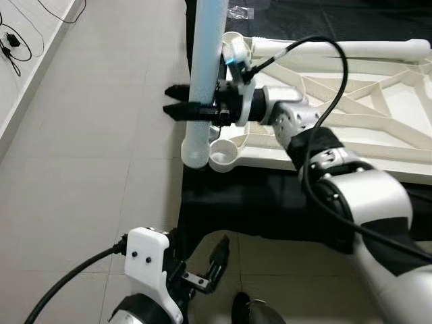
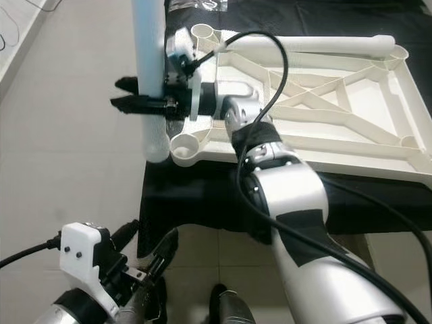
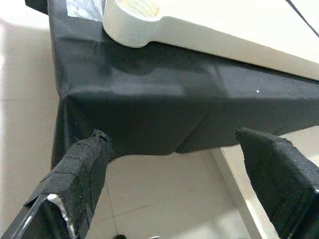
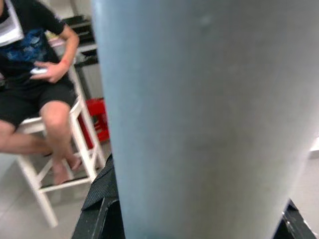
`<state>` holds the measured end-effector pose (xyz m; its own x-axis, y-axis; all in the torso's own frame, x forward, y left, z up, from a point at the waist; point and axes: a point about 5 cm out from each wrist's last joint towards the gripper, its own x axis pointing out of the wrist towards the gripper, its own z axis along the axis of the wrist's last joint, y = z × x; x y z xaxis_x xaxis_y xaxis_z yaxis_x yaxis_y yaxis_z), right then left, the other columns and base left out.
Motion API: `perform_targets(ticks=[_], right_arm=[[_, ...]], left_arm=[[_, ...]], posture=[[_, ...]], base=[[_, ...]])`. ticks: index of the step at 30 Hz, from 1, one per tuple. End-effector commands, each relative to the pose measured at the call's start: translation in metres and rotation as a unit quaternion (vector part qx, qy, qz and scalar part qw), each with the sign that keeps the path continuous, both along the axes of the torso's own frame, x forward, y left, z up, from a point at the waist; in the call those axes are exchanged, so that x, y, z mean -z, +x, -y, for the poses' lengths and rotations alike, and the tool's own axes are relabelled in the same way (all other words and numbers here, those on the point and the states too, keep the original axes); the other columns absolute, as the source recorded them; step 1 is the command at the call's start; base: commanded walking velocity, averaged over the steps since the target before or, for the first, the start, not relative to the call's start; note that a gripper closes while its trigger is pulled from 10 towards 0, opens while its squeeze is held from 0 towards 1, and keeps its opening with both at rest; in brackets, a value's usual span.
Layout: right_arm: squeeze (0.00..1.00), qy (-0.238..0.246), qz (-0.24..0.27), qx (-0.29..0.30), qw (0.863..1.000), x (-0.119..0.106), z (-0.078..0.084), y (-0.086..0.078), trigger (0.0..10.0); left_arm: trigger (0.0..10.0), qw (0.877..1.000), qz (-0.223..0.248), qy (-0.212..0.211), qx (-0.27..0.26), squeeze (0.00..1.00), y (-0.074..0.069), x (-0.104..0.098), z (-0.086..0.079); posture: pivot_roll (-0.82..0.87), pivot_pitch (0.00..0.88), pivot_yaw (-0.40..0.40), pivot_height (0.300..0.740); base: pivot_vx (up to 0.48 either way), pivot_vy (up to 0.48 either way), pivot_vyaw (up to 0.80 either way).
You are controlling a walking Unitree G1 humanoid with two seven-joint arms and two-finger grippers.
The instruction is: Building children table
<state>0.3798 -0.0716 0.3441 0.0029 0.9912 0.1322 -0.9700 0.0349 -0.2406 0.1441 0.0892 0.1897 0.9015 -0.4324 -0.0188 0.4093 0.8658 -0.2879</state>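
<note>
head views: the right pincer (image 1: pixel 177 101) is clamped on a pale blue table leg (image 1: pixel 206 74), held upright just beside the corner socket (image 1: pixel 225 154) of the upturned white tabletop (image 1: pixel 378 108), which lies on a black cloth (image 1: pixel 270 206).
left wrist view: the left pincer (image 3: pixel 184 189), fingers spread apart and gripping nothing, hangs low beside the cloth's edge.
right wrist view: the leg close up; a seated person (image 4: pixel 35 74) on a white stool (image 4: pixel 50 169).

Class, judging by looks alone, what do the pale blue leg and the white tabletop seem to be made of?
Pale blue leg: probably moulded plastic, smooth and matt, evenly coloured tube. White tabletop: likely moulded plastic too, with ribbed underside and round corner sockets.
</note>
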Motion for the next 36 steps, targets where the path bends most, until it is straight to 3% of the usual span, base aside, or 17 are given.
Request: perform_targets(ticks=[1, 8, 12, 14, 16, 31, 36], right_arm=[[0.0, 0.027, 0.005, -0.012, 1.0, -0.012, 0.002, -0.002, 10.0], [0.0, 0.033, 0.011, -0.033, 0.999, -0.019, 0.009, -0.005, 10.0], [0.0, -0.002, 0.002, -0.047, 0.999, -0.011, 0.014, -0.005, 10.0], [0.0, -0.05, 0.001, -0.049, 0.998, 0.003, 0.013, -0.005, 10.0], [0.0, -0.068, 0.004, -0.049, 0.996, 0.007, 0.012, -0.005, 10.0], [0.0, -0.109, 0.031, -0.051, 0.992, 0.02, 0.005, -0.005, 10.0], [0.0, -0.144, 0.047, -0.037, 0.988, 0.026, 0.003, -0.004, 10.0]], left_arm=[[10.0, 1.0, -0.008, -0.002, 0.008, 0.0, -0.004, 0.001, 0.002], [10.0, 1.0, -0.008, 0.001, 0.01, 0.0, -0.001, 0.0, 0.002], [10.0, 1.0, -0.01, 0.005, 0.007, 0.0, 0.0, 0.001, 0.0], [10.0, 1.0, -0.01, 0.007, 0.006, 0.0, 0.0, 0.002, 0.0], [10.0, 1.0, -0.009, 0.008, 0.006, 0.0, 0.001, 0.002, 0.0], [10.0, 1.0, -0.009, 0.009, 0.007, 0.0, 0.0, 0.002, 0.002], [10.0, 1.0, -0.008, 0.017, 0.004, 0.0, 0.0, 0.003, 0.001]], posture=[[0.15, 0.381, -0.04, 0.74], [0.14, 0.368, -0.041, 0.74], [0.14, 0.364, -0.039, 0.74], [0.14, 0.359, -0.04, 0.74], [0.14, 0.358, -0.039, 0.74], [0.14, 0.354, -0.042, 0.74], [0.14, 0.355, -0.043, 0.74]], base=[[0.0, 0.0, 0.0], [0.0, 0.0, 0.0], [0.0, 0.0, 0.0], [0.0, 0.0, 0.0], [0.0, 0.0, 0.0], [0.0, 0.0, 0.0], [0.0, 0.0, 0.0]])
